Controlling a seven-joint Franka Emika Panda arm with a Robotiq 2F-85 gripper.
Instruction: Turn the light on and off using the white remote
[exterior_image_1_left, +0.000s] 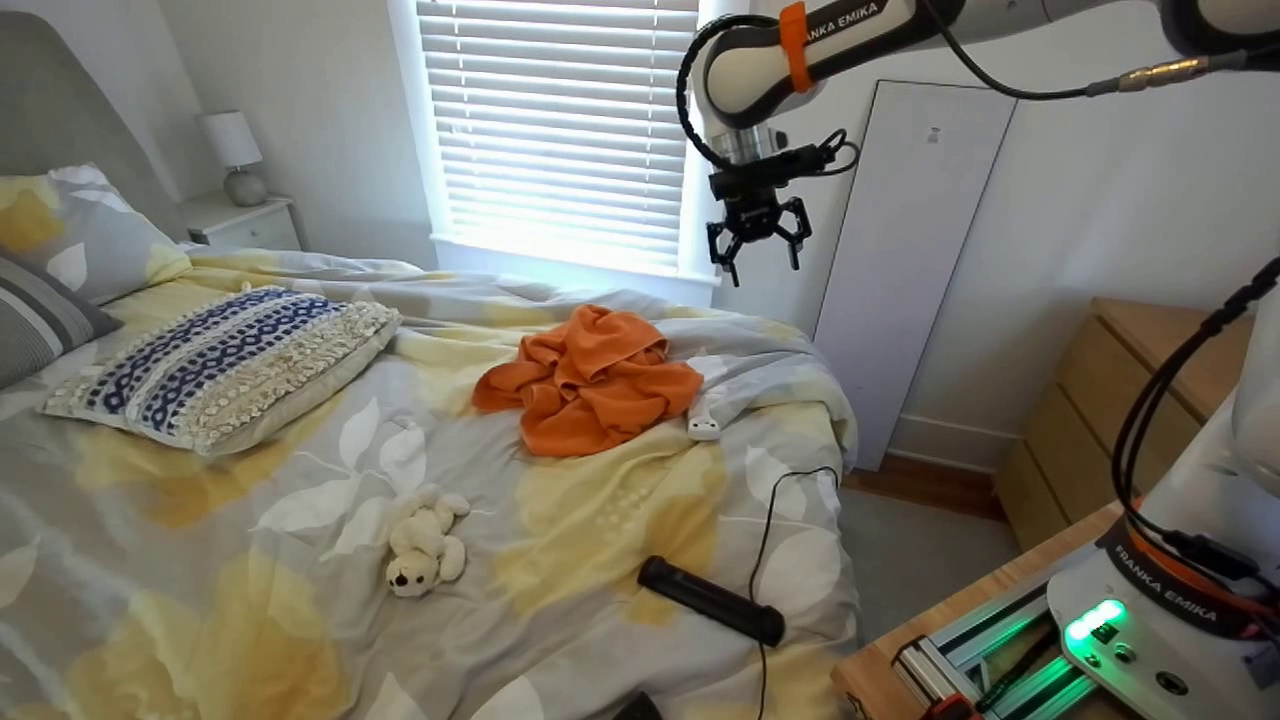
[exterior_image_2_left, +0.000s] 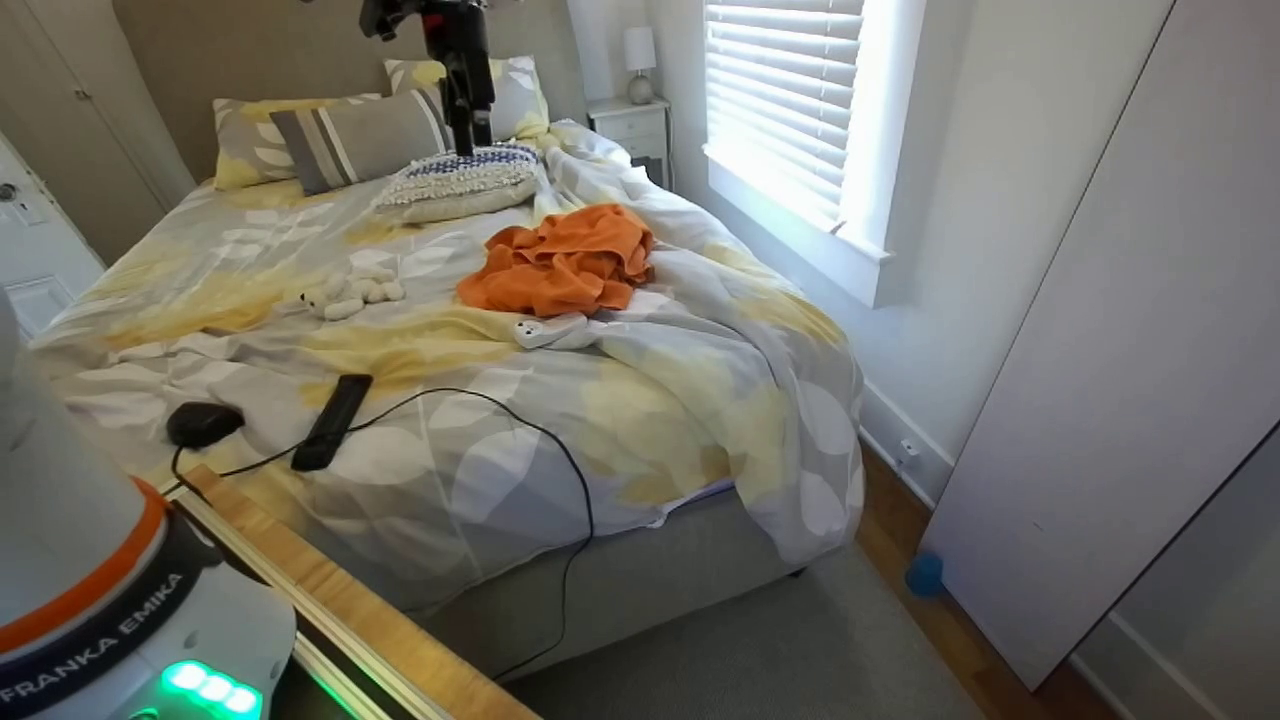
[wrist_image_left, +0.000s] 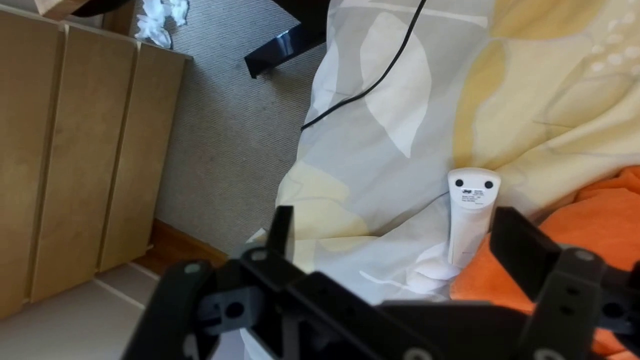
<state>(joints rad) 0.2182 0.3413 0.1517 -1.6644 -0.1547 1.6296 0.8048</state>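
The white remote (wrist_image_left: 471, 220) lies on the bed beside an orange cloth, label and two dark dots facing up. The cloth touches or overlaps its lower end in the wrist view. The remote also shows in both exterior views (exterior_image_1_left: 704, 427) (exterior_image_2_left: 548, 332). My gripper (exterior_image_1_left: 766, 268) is open and empty, high above the bed near the window, pointing down. In the wrist view its fingers (wrist_image_left: 395, 217) are wide apart, with the remote toward the right finger, well below. A small table lamp (exterior_image_1_left: 232, 145) stands on the nightstand, also seen in an exterior view (exterior_image_2_left: 640, 60); I cannot tell if it is lit.
The orange cloth (exterior_image_1_left: 595, 385) is heaped beside the remote. A white plush toy (exterior_image_1_left: 427, 540), a black bar (exterior_image_1_left: 710, 600) and a black cable (exterior_image_1_left: 770, 520) lie on the bed. A patterned pillow (exterior_image_1_left: 230, 360) lies farther back. A white panel (exterior_image_1_left: 915, 250) leans against the wall.
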